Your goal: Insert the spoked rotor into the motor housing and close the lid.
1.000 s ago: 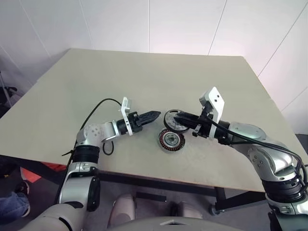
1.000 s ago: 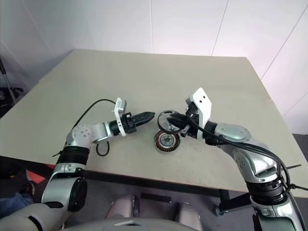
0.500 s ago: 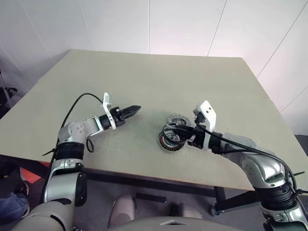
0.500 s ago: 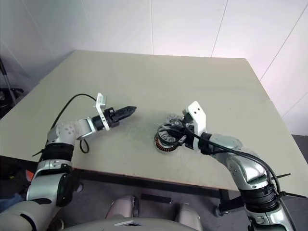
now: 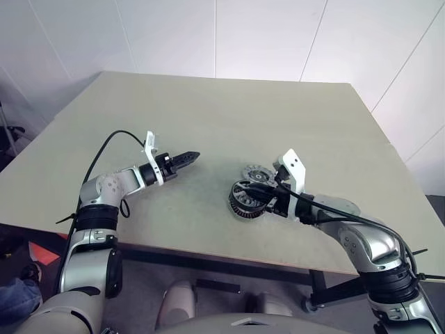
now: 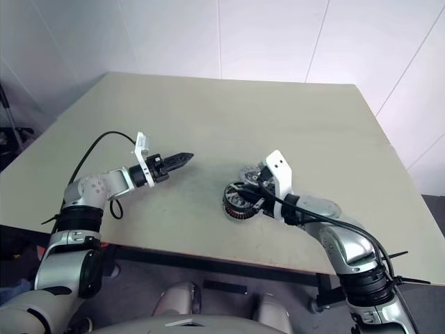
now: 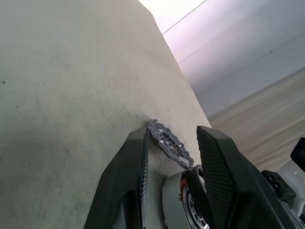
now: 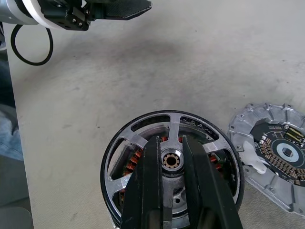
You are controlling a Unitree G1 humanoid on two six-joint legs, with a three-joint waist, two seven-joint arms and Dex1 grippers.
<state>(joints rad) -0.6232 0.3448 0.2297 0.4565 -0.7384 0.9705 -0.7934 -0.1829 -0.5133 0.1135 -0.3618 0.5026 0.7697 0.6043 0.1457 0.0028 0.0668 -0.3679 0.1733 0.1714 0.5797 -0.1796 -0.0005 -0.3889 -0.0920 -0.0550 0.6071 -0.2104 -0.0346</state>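
Note:
The spoked rotor (image 8: 172, 125), black-rimmed with pale spokes, is held tilted over the motor housing (image 5: 240, 207). Coppery windings (image 8: 131, 167) show through the spokes. My right gripper (image 8: 171, 145) is shut on the rotor, one finger on each side of its hub. The lid (image 5: 256, 172), a grey slotted disc with a dark centre, lies flat on the table just beyond the housing, close to it. My left gripper (image 5: 189, 157) hovers over the table well to the left of the parts. It points toward them, open, with nothing between its fingers (image 7: 217, 167).
The beige table (image 5: 278, 118) stretches far behind and to both sides of the parts. Its front edge runs close below the housing. A black cable (image 8: 28, 47) loops at the left wrist. White walls stand behind the table.
My right gripper has come down with the rotor, closer to the housing. My left gripper has drawn back to the left, away from the parts, and the lid now shows.

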